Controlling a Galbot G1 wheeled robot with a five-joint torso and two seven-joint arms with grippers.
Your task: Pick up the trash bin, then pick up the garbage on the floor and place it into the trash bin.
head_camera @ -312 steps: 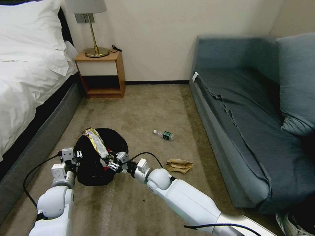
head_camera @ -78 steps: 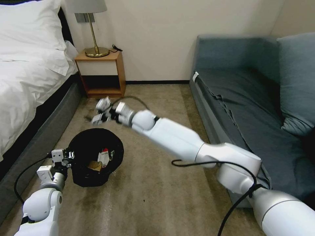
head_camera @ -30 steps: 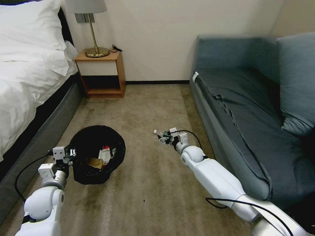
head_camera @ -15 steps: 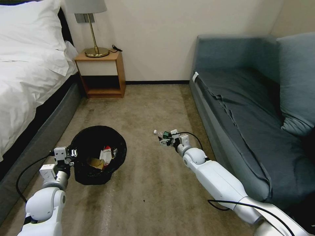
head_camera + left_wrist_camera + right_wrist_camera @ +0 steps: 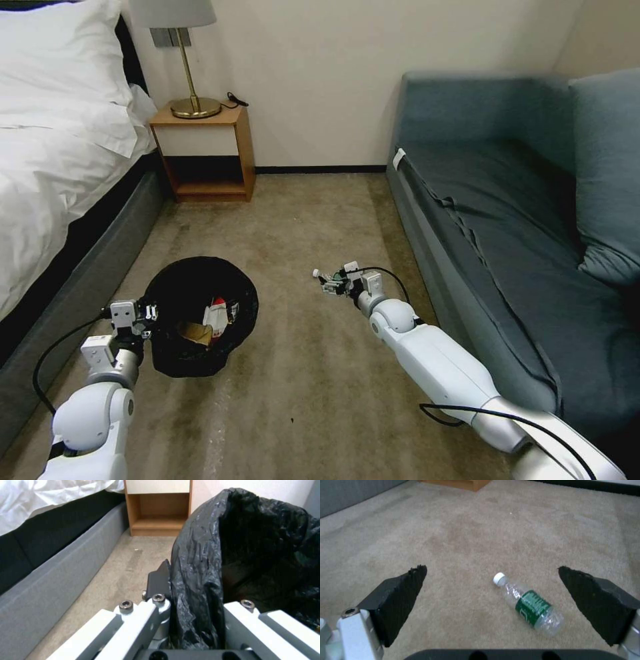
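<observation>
The bottle (image 5: 527,605) lies on the carpet (image 5: 460,530) between the wide-spread pads (image 5: 401,597) of the right gripper (image 5: 331,283), brought down over it within the last seconds. At 9 o'clock of it, the bin (image 5: 175,303), already holding wrappers, is kept pinched at the rim by the left gripper (image 5: 137,312). The last piece seems ready for grasping.

Your head camera looks down across the carpet (image 5: 313,373); each wrist camera sits close behind its tool, sharing that floor and the nightstand (image 5: 207,150).
</observation>
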